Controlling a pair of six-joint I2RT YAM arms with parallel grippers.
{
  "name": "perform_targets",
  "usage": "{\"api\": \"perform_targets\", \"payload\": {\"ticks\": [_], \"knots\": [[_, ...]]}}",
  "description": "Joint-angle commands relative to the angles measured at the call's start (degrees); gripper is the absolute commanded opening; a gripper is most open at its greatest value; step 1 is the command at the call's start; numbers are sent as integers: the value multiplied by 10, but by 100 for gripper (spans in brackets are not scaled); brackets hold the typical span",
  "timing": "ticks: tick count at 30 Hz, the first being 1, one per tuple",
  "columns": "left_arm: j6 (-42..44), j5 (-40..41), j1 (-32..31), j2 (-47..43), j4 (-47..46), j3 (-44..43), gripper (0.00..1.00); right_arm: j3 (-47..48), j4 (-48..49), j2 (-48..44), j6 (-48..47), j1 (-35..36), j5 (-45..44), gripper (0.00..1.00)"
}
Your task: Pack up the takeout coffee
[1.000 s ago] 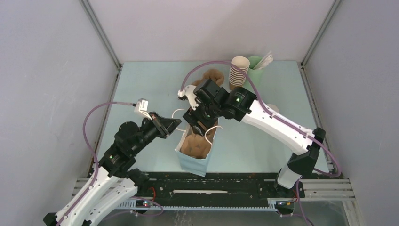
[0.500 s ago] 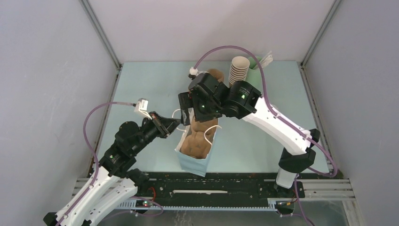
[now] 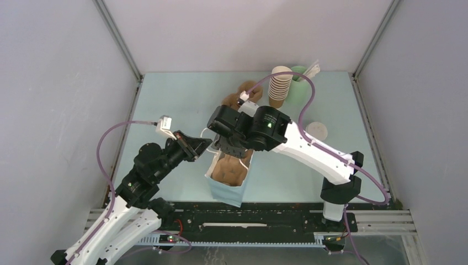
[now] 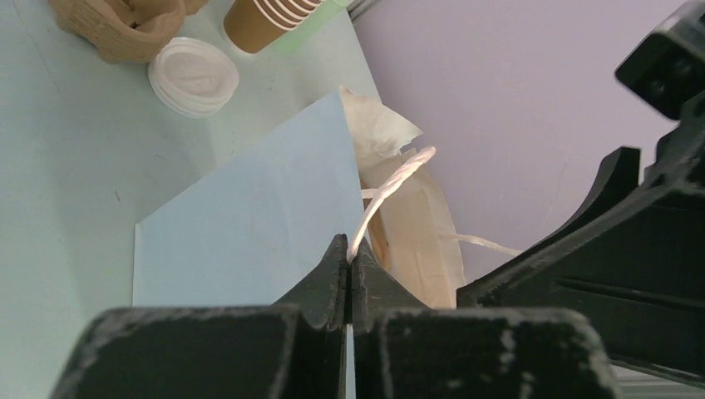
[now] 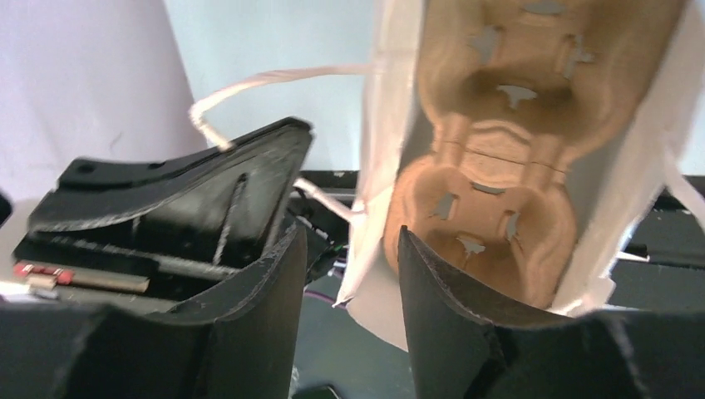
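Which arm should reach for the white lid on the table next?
Right. The right gripper is empty and nearer the white lid; the left gripper is pinching the bag handle.

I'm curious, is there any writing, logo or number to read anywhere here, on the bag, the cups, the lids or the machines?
No readable text in any view.
Pale blue paper bag: plain, no print.
Stack of brown cups: plain.
White lids: any marks on top are too blurred to read.
Small red strip on the left arm's end: too small to read.
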State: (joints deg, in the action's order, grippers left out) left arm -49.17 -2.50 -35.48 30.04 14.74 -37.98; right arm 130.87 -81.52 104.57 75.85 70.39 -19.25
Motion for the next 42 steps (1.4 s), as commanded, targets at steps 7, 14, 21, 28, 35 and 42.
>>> {"api": "perform_targets", "payload": {"ticks": [7,14,21,28,35,42], "knots": [[-3,23,3,-17,-12,1,0,8,-105,25,143,14,-99,46],[-9,13,4,-11,-33,10,0,2,-105,67,123,0,-97,38],[0,10,3,-14,-31,7,0,-71,-105,48,128,-10,-97,36],[4,2,3,-12,-31,1,0,-117,-105,38,134,-17,-94,36],[4,-1,3,-13,-31,7,0,-65,-105,46,86,-24,-111,39],[8,-1,4,-11,-27,1,0,-138,-105,7,130,-15,-87,40]]}}
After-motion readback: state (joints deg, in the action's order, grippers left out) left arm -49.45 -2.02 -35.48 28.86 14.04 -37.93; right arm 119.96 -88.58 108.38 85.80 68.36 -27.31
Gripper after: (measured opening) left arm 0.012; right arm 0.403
